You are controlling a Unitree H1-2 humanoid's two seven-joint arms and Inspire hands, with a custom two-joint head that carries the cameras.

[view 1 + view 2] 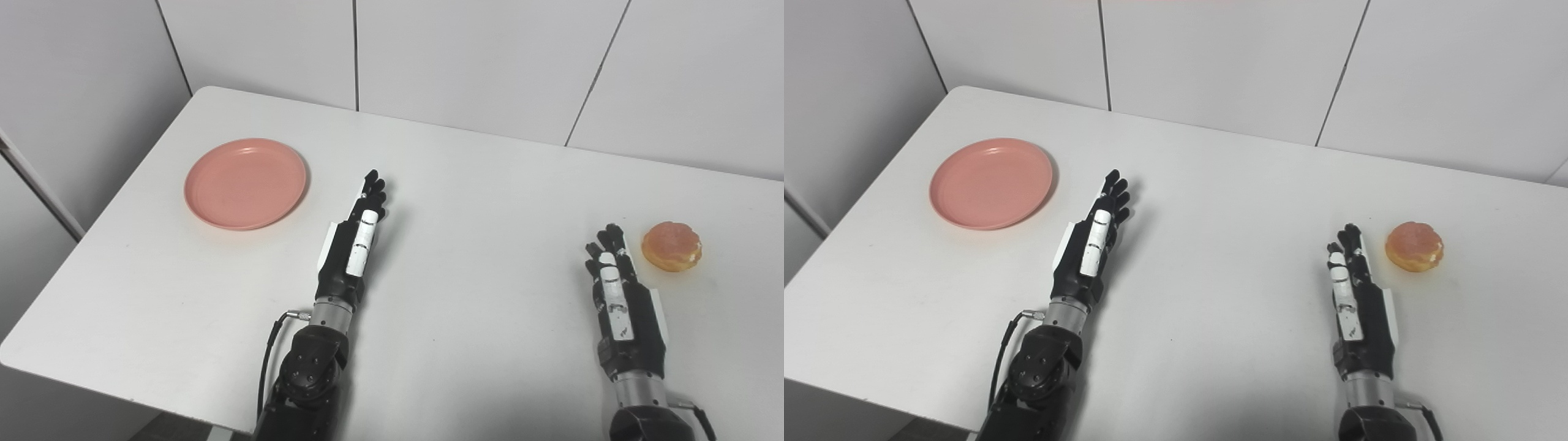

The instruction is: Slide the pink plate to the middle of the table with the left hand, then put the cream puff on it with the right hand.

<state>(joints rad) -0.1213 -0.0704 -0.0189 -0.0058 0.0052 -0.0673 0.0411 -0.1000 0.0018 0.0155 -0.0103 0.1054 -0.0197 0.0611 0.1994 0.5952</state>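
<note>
Pink plate [245, 182] sits at table [465, 184] left, unmoved; cream puff [672, 245] untouched at right; your left hand [354, 245] and right hand [618, 288] extended, fingers straight, holding nothing; both steps remain.

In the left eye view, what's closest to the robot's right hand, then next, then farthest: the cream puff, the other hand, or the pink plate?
From the right hand:
1. Cream puff, just beside its fingertips, to the right.
2. Left hand, across the table's middle.
3. Pink plate, far left, beyond the left hand.
</note>
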